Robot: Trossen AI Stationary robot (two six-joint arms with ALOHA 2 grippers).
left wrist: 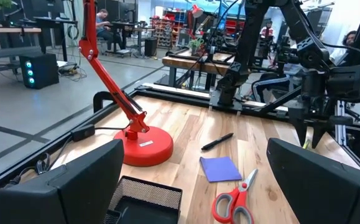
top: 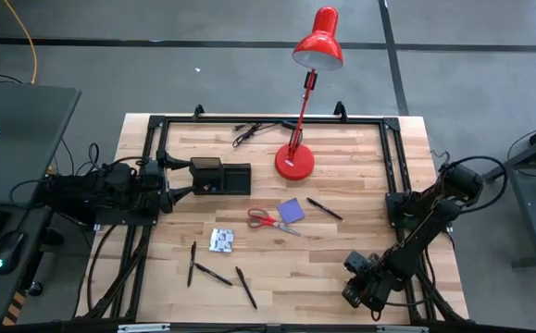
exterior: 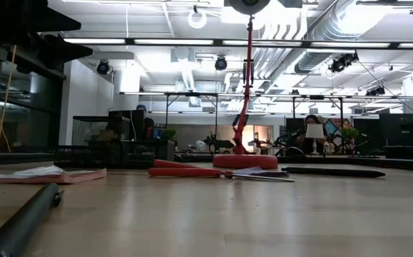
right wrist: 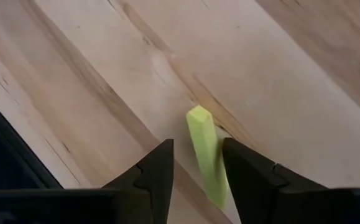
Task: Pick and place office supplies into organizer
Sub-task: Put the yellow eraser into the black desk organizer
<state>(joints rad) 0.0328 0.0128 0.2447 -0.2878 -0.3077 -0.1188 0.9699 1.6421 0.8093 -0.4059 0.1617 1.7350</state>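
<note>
Fingers around yellow-green stick [right wrist: 206, 155] | right gripper [right wrist: 197, 163] part-closed | left gripper [left wrist: 192, 186] wide open

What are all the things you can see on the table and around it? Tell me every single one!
table: one, light wood, under everything
lamp: one, red, round base at the back middle of the table
organizer: one, black, left of the lamp base
scissors: one pair, red handles, middle of the table
square pad: one, purple, just right of the scissors
square packet: one, white-grey patterned, left of the scissors
pens: four, black, three near the front left, one right of the pad
cable: one, black, back edge
stick: one, yellow-green, at the right gripper
people: at least three, one seated far off in the room
left gripper: open, beside the organizer
right gripper: front right corner
</note>
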